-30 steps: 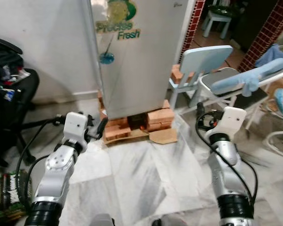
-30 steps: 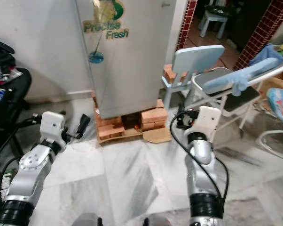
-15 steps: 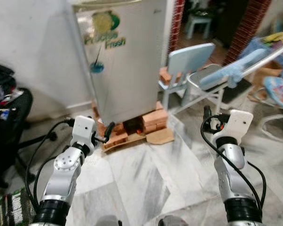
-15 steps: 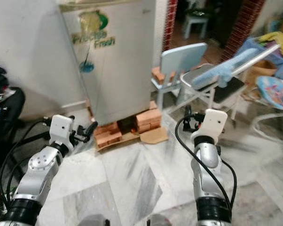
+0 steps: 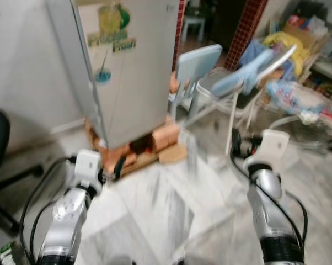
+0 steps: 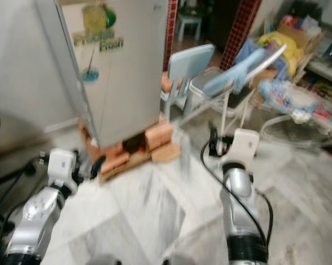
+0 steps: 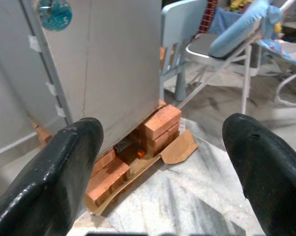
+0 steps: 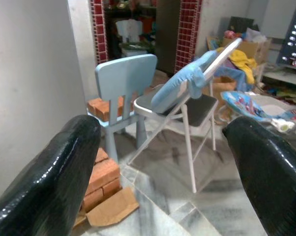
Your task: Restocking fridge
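Since a second ago the whole scene has slid across the head views and gone blurred, so the camera has turned; the fridge now sits further to the robot's left and more of the cluttered room on the right has come into sight. Both arms have turned too, and the left gripper has come down a little.

Nearest, the left gripper (image 7: 160,162) is held out low over the marble floor (image 5: 177,204), its two black fingers (image 7: 49,172) spread wide apart with nothing between them and touching nothing. The right gripper (image 8: 162,167) is likewise wide open and empty, pointing toward the chairs.

Just beyond the left gripper, the fridge (image 5: 130,72) stands closed, raised on a stack of red bricks (image 7: 160,123) with a piece of cardboard (image 7: 180,147) lying flat at their foot. Its grey door carries a green "Fresh" logo (image 5: 112,41) and a round blue sticker (image 7: 54,12).

Beside the fridge, to the robot's right, stands a small pale-blue chair (image 8: 126,78), with more bricks (image 8: 103,105) on its seat. Next to it is a folding metal chair (image 8: 187,110) with a blue cloth (image 8: 182,83) draped over its back. Farther right and behind lies a heap of coloured clutter (image 5: 298,49), too blurred to make out.
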Robot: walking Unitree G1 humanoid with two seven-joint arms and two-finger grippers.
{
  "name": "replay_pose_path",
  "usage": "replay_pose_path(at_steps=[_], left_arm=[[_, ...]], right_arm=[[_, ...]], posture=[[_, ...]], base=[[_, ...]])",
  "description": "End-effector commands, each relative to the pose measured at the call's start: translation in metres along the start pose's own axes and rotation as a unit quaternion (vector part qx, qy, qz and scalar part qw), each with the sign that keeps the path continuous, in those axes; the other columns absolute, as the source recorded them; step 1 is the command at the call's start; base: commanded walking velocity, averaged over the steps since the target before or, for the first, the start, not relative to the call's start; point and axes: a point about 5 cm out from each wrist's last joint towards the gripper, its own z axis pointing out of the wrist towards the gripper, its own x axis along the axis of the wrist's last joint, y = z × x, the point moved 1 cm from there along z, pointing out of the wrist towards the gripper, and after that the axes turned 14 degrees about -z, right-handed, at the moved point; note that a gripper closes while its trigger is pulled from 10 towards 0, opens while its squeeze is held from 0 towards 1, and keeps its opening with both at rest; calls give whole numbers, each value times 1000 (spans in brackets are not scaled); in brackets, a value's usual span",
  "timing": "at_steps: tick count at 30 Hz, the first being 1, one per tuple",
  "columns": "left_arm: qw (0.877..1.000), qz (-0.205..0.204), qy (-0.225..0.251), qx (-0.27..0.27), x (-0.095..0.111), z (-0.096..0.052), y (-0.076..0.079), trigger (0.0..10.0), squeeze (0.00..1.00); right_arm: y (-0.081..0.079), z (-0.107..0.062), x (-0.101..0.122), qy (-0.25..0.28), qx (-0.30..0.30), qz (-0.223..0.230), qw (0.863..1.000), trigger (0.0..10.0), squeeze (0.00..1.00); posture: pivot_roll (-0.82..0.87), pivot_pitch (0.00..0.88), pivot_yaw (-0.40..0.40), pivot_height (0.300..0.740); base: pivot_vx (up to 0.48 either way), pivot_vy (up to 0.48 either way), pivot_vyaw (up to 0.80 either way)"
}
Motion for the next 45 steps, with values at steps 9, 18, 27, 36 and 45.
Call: replay_pose_path(at_steps=[9,18,27,36,45], left_arm=[[1000,11,4,-14,5,3,0,10000,0],[1000,6,-7,8,5,10,-5,10000,0],[1000,-7,-18,11,0,6,-4,10000,0],[999,37,-17,1,-4,0,1,10000,0],[999,39,-14,3,5,10,1,10000,0]], right_arm=[[4,-1,3,5,-7,0,1000,10000,0],[4,-1,3,6,-15,-1,1000,10000,0],[4,-3,1,4,-12,1,1000,10000,0],[6,-7,0,6,-34,6,999,10000,0],[7,-9,-2,-1,-31,3,1000,10000,0]], posture=[[-12,0,-58,740],[-12,0,-44,740],[0,0,-53,740],[-14,0,-13,740],[-18,0,-23,740]], base=[[472,0,-800],[407,150,-800],[0,470,-297],[0,267,0],[0,68,0]])
